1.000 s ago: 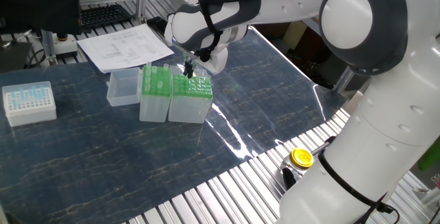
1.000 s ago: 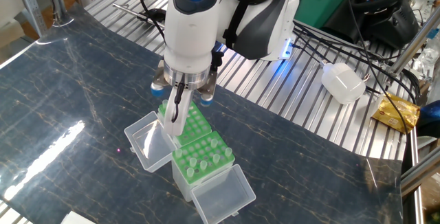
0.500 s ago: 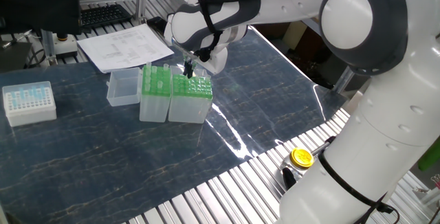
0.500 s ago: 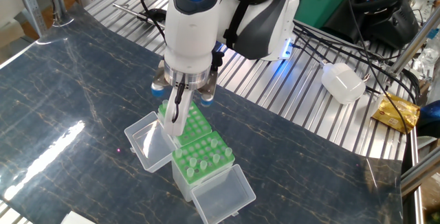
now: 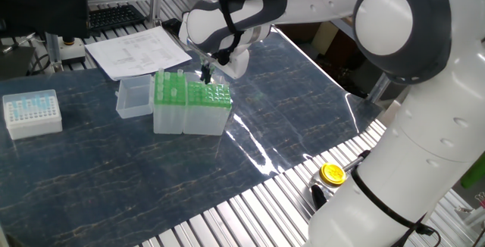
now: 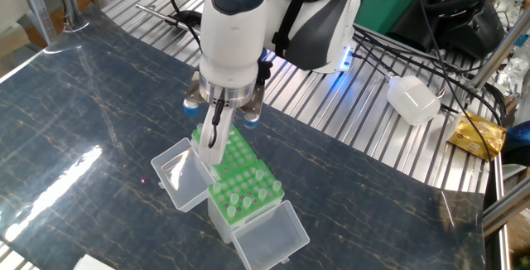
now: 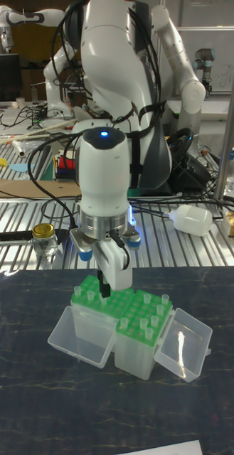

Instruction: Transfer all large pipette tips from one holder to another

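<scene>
1. The white robot arm's two-finger hand [image 6: 217, 140] hangs over the wider translucent box with green grid top [image 6: 233, 147]; whether its fingers grip anything cannot be told.
2. Slender whitish pipette tips [image 6: 246, 195] stand in the adjoining narrower green-topped box [image 6: 243, 206] on the dark counter [image 6: 83, 121].

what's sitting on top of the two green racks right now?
Whitish pipette tips stand in the green rack nearer the other fixed camera, and several in the second rack. The hand hovers over that rack and covers some holes, so no exact count.
</scene>
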Available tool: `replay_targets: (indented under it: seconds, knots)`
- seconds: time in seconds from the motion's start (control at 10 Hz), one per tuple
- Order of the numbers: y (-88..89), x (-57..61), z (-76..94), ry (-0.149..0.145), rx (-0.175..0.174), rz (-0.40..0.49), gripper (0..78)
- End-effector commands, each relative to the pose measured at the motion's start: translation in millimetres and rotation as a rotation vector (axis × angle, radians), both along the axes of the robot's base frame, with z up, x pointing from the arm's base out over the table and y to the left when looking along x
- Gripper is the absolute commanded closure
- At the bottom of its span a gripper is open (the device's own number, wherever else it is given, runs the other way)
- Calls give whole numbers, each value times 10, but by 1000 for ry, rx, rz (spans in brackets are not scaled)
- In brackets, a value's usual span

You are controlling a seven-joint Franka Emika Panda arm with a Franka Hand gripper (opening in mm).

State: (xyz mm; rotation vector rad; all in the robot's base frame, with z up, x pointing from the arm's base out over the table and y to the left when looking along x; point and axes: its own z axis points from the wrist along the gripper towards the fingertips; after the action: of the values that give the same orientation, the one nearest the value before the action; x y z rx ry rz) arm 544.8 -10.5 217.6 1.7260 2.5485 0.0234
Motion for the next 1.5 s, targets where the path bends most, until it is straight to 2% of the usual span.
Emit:
replay_targets:
  seconds: [0.1,0.9,1.3,1.4,1.5]
  knots:
    - [112,57,291,-8,0,6,759]
    - [45,-54,538,-24,-17,64,759]
    - [116,-24,811,-20,-11,64,759]
    - [116,-23,826,-20,-11,65,759]
    - [107,-27,936,-16,-11,86,759]
